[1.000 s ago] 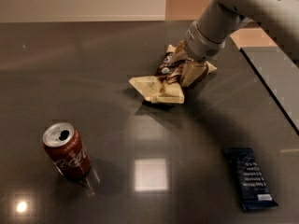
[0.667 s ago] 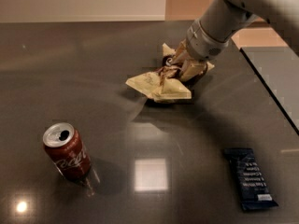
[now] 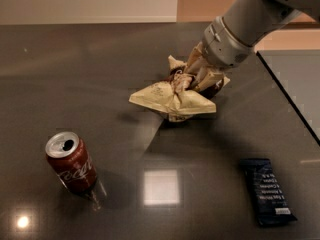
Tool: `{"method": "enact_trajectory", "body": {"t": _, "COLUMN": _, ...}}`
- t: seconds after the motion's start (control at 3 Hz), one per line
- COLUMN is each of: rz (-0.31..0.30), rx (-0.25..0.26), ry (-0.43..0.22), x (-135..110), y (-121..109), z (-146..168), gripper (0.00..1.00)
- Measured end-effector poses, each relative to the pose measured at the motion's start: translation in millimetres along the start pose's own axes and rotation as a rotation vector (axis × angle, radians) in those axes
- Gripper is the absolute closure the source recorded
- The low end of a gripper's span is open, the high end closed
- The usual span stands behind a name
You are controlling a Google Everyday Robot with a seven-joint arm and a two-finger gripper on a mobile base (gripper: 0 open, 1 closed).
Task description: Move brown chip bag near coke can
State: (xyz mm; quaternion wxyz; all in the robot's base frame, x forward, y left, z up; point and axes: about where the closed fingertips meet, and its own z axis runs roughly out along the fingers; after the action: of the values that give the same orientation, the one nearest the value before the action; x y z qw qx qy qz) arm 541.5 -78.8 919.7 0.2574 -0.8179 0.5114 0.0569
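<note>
Gripper: the two-finger gripper (image 3: 186, 80), on a pale grey arm (image 3: 240, 26) reaching in from the upper right, sits low over the far middle of the dark glossy table (image 3: 75, 69).

Jaws: pressed in on the bag's middle, pinching a gathered bunch of foil. The creases fan out from that spot.

Brown chip bag: the brown chip bag (image 3: 167, 98), a wrinkly cream-yellow foil pouch with a dark brown centre, is in the gripper's hold at the far middle of the table. Its broad cream flap spreads toward the camera and to the left.

Why held so: a pinch at the crumpled centre likely gives soft foil the firmest purchase — a flat edge would slip or fold.

Bag relative to jaws: the brown centre sits between them, and the loose flaps hang below and in front. A shadow lies under the front edge, so the bag may be just clear of the table, though this cannot be told for sure.

Coke can: the small red soda can (image 3: 71, 162), with white script and a silver top, stands upright at the near left, well apart from the bag.

Bar wrapper: a slim dark blue bar wrapper (image 3: 267, 191) lies flat at the near right, apart from both.

Stage: judged as grasp made, with the carry toward the can not yet done.
</note>
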Motion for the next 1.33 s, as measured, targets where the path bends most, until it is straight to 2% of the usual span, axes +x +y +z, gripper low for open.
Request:
{"method": "enact_trajectory", "body": {"t": 0.33, "rz": -0.081, "rx": -0.007, "ry": -0.03, "x": -27.0, "y": 26.5, "z": -10.2, "gripper": 1.0}}
{"method": "enact_trajectory", "body": {"t": 0.67, "rz": -0.125, "rx": -0.014, "ry": -0.055, "x": -47.5, "y": 47.9, "z": -13.5, "gripper": 1.0}}
{"method": "enact_trajectory", "body": {"t": 1.33, "rz": -0.227, "rx": -0.027, "ry": -0.143, "x": -101.1, "y": 78.4, "z": -1.4, "gripper": 1.0}}
